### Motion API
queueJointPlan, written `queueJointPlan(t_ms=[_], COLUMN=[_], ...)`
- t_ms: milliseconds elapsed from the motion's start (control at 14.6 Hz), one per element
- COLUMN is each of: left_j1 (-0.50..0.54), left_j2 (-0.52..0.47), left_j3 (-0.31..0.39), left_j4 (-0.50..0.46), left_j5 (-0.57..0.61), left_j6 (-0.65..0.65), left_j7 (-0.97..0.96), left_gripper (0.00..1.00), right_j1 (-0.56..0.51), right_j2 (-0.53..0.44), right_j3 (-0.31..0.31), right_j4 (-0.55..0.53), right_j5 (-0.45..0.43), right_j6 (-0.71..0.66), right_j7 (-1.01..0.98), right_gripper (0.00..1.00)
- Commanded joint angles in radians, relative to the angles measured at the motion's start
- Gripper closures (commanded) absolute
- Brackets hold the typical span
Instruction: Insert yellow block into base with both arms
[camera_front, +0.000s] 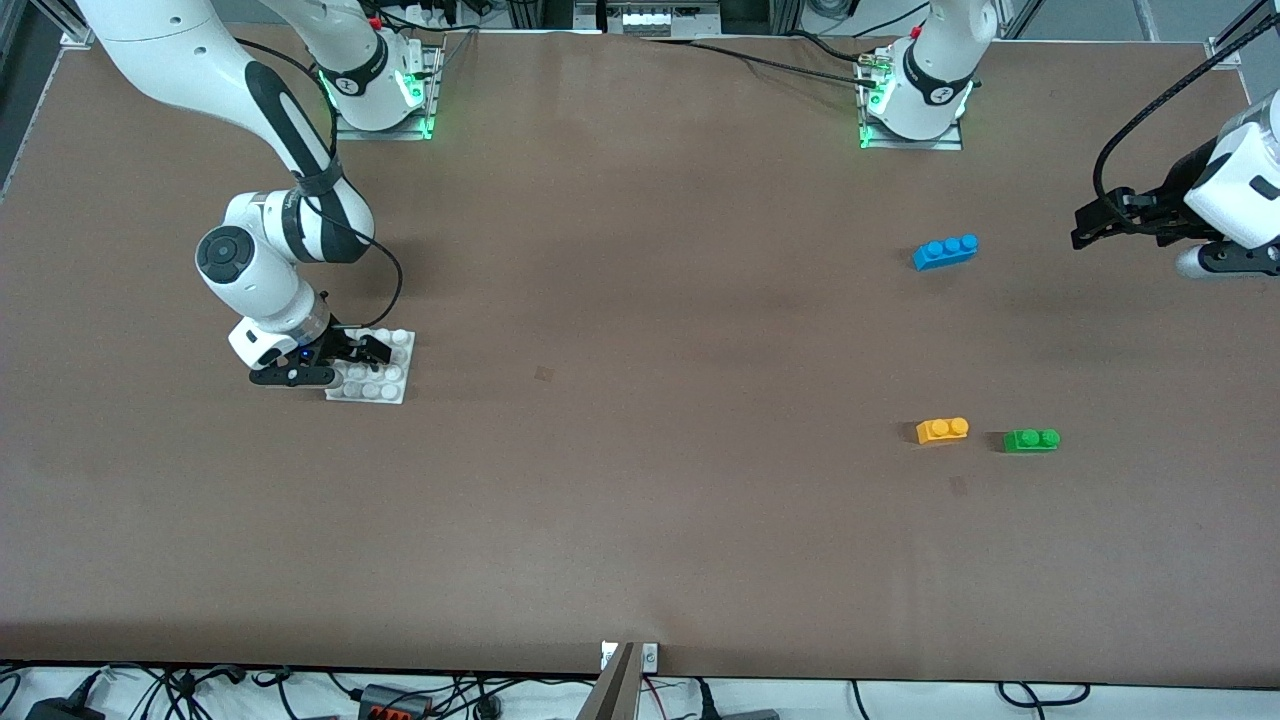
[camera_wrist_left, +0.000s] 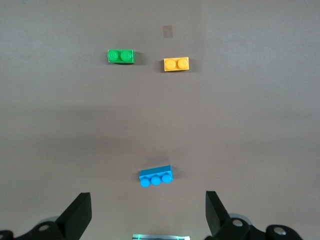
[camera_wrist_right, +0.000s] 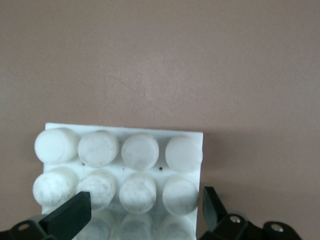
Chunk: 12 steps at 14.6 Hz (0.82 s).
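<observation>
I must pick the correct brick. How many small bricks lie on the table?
3: yellow block beside green brick, toward the left arm's end; blue brick farther from the camera. None seems hidden.

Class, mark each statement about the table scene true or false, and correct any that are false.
1. The right gripper is down at the base. True.
2. The yellow block is already on the base. False: it lies on the table beside the green brick.
3. The left gripper is open. True.
4. The blue brick has two studs. False: it has three.
5. The blue brick is nearer the front camera than the yellow block. False: it is farther.
</observation>
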Motion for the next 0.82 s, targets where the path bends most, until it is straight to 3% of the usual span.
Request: queueJointPlan(t_ms=[0, 756], left_j1=[0.004, 0.048], left_j2=[0.031, 0.055], left_j3=[0.002, 0.005], left_j4=[0.05, 0.12], left_j5=[-0.015, -0.101], left_j6=[-0.029, -0.099], left_j7=[0.031, 0.034], left_gripper=[0.0, 0.0], right_j1=[0.007, 0.008], right_j2=[0.006, 0.026], right_j3=[0.0, 0.024], right_j4=[0.004, 0.005], right_j5=[-0.006, -0.008], right_j6=[0.028, 0.025], right_j7=[-0.017, -0.021], right_gripper=[0.0, 0.0])
